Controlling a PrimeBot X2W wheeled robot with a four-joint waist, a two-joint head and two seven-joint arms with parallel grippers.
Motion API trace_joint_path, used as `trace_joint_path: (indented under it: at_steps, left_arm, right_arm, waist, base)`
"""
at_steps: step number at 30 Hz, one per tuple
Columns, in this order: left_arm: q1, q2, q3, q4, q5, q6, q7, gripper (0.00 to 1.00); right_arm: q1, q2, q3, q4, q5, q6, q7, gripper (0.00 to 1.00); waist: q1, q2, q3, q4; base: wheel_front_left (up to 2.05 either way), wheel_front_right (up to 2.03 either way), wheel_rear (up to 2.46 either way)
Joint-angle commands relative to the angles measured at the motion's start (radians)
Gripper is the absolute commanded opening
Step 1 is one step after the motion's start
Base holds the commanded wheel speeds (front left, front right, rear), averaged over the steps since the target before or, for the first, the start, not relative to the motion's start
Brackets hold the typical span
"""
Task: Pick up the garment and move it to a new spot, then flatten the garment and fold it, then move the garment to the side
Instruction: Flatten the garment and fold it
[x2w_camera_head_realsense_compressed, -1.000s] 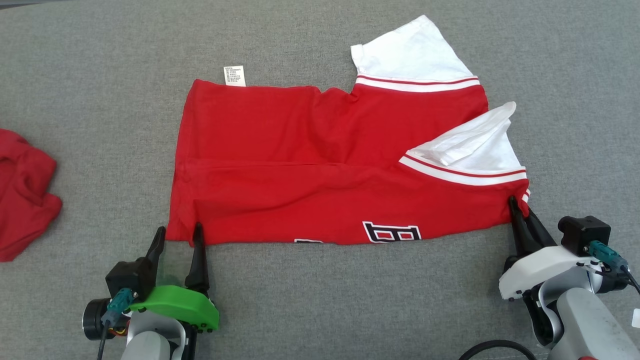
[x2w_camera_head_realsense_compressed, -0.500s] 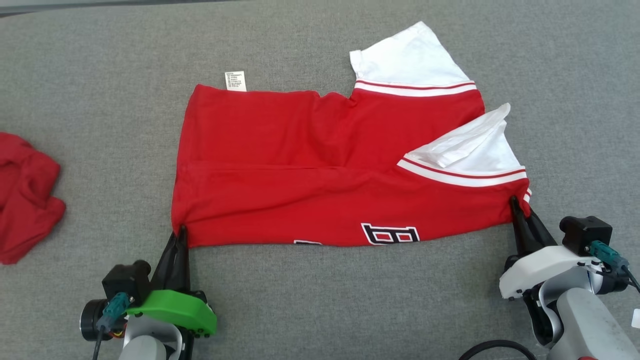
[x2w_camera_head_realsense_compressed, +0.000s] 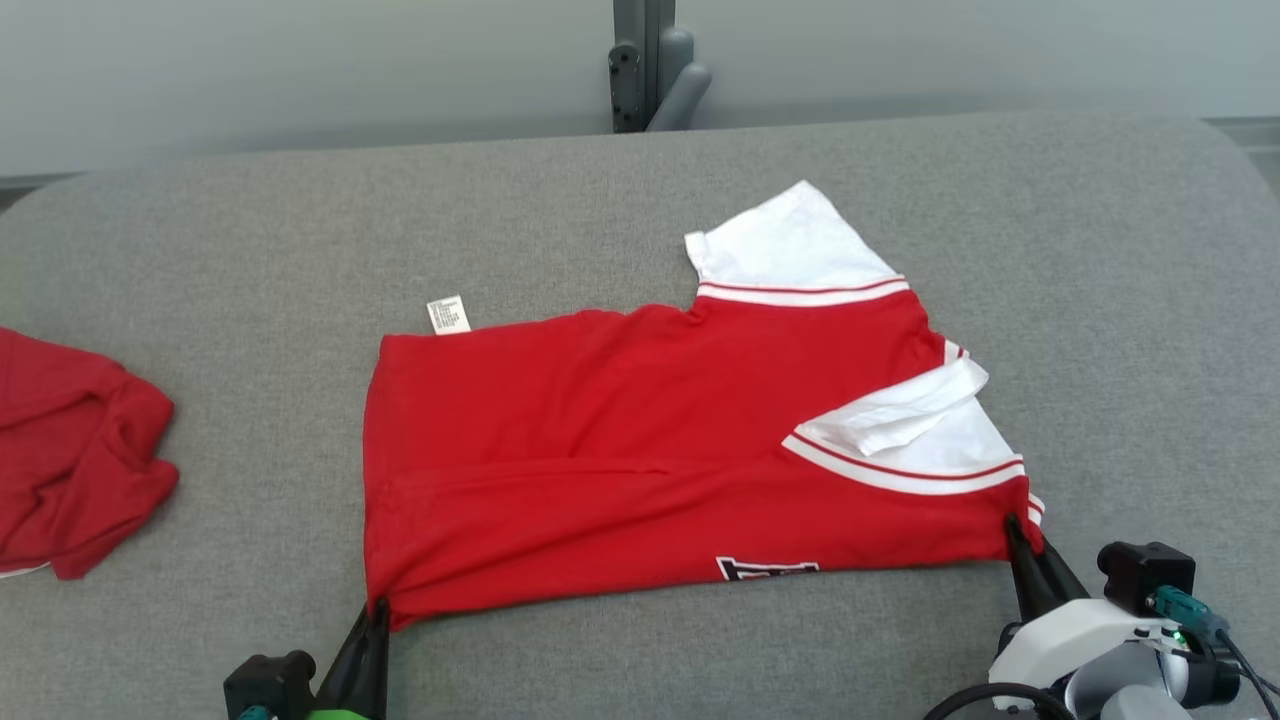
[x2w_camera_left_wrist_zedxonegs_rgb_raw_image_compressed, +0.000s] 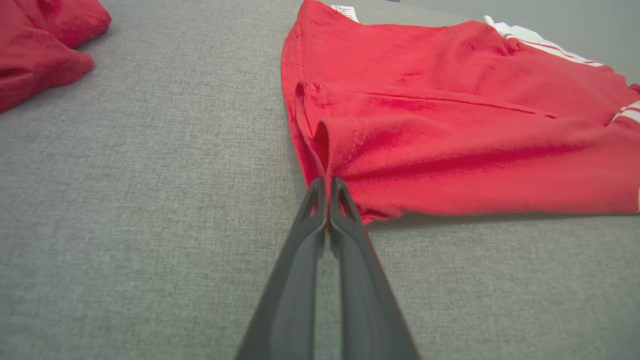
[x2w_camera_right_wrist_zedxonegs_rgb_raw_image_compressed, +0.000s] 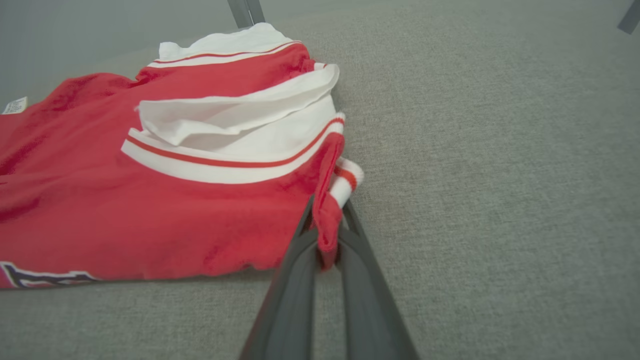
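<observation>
**1. Obscured or cut-off items**
- In the head view the bottom edge cuts off the body of the left gripper (x2w_camera_head_realsense_compressed: 378, 606). Its two dark fingers and part of a black block are visible.
- The task item is a red short-sleeved fabric garment with white sleeves and red-and-white striped bands (x2w_camera_head_realsense_compressed: 640, 450). A black-and-white printed mark (x2w_camera_head_realsense_compressed: 767, 569) on its near edge is cut by the fold line and cannot be read.
- The text on the small white sewn-in label (x2w_camera_head_realsense_compressed: 448, 314), at the edge far from the jaws, is too small to read.
- A crumpled red cloth (x2w_camera_head_realsense_compressed: 80, 450) is cut off by the left edge of the head view.
- In the right wrist view, bunched cloth covers the fingertips of the right gripper (x2w_camera_right_wrist_zedxonegs_rgb_raw_image_compressed: 328, 212).

**2. Jaws**
- Left gripper (x2w_camera_left_wrist_zedxonegs_rgb_raw_image_compressed: 327, 184): the jaws are pressed together, pinching the near hem corner of the garment (x2w_camera_left_wrist_zedxonegs_rgb_raw_image_compressed: 450, 125). The cloth puckers into a ridge directly ahead of the tips.
- Right gripper (x2w_camera_head_realsense_compressed: 1012, 524): the jaws are narrow, clamped on the near corner by the striped sleeve band. A fold of red cloth hangs between the fingers.

**3. Garment position**
- The garment (x2w_camera_right_wrist_zedxonegs_rgb_raw_image_compressed: 150, 210) lies folded on a flat grey woven surface (x2w_camera_head_realsense_compressed: 1100, 300). Its near edge runs from one pair of jaws to the other, and the rest extends beyond both.
- The crumpled red cloth lies well apart, outboard of the left jaws.
- A grey upright post (x2w_camera_head_realsense_compressed: 645, 65) stands past the far edge of the surface.
</observation>
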Motion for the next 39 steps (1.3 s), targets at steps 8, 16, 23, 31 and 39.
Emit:
trace_joint_path:
  at_steps: [8, 16, 23, 31, 39]
  left_arm:
    - [0.051, 0.093, -0.081, 0.004, -0.096, -0.002, 0.000, 0.00]
    - [0.040, 0.101, -0.098, 0.034, -0.103, -0.001, 0.000, 1.00]
    - [0.048, 0.051, 0.035, 0.018, 0.019, 0.032, 0.000, 1.00]
    - [-0.033, 0.008, 0.091, -0.018, 0.094, 0.016, 0.000, 1.00]
    - [-0.280, 0.004, 0.043, 0.037, 0.133, -0.001, 0.000, 1.00]
  right_arm:
    - [0.089, -0.006, -0.014, -0.014, 0.016, -0.002, 0.001, 0.00]
    - [0.095, -0.013, -0.036, 0.014, 0.003, -0.002, 0.001, 1.00]
    - [0.063, 0.001, -0.119, -0.033, -0.061, -0.002, 0.001, 1.00]
    - [-0.008, 0.016, -0.117, -0.096, -0.095, -0.002, 0.001, 1.00]
    - [-0.220, -0.023, -0.018, -0.097, -0.099, -0.002, 0.001, 1.00]
  waist:
    - [0.0000, 0.0002, -0.091, -0.006]
    - [0.0000, 0.0002, -0.067, 0.006]
    - [0.0000, 0.0002, -0.039, 0.007]
    - [0.0000, 0.0002, 0.013, 0.013]
    - [0.0000, 0.0002, 0.151, 0.011]
  base:
    - [0.00, 0.00, 0.00]
    - [0.00, 0.00, 0.00]
    - [0.00, 0.00, 0.00]
    - [0.00, 0.00, 0.00]
    - [0.00, 0.00, 0.00]
